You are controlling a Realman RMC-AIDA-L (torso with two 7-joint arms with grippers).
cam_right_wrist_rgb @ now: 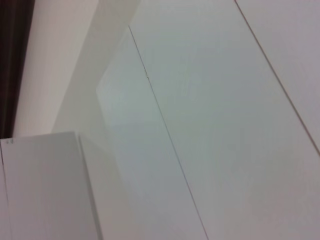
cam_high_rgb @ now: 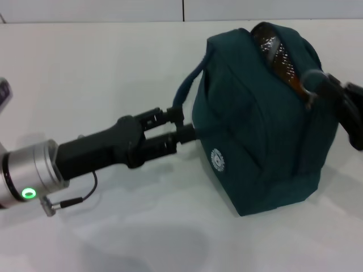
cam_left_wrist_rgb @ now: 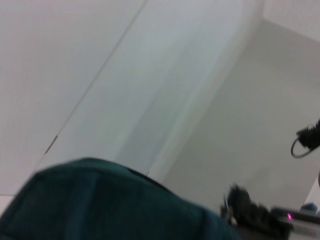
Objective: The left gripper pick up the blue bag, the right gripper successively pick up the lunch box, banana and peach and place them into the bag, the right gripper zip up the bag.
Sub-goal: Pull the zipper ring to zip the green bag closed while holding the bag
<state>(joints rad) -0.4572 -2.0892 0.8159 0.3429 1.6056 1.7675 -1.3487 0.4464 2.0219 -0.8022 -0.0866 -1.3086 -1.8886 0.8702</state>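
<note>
The blue bag (cam_high_rgb: 261, 124) stands upright on the white table, white round logo (cam_high_rgb: 218, 160) facing me. Its top is partly unzipped and dark brown lining (cam_high_rgb: 276, 50) shows in the gap. My left gripper (cam_high_rgb: 177, 126) reaches in from the left, open at the bag's side where a loop handle (cam_high_rgb: 190, 82) comes down. At the bag's upper right, my right gripper (cam_high_rgb: 322, 86) is blurred, its tips closed at the ring zipper pull (cam_high_rgb: 309, 85). The left wrist view shows the bag's fabric (cam_left_wrist_rgb: 100, 205) close up. Lunch box, banana and peach are out of view.
The white table (cam_high_rgb: 113, 68) spreads bare around the bag, and a wall seam runs along the back. A thin cable (cam_high_rgb: 74, 199) hangs under my left wrist. The right wrist view holds only white panels (cam_right_wrist_rgb: 210, 100).
</note>
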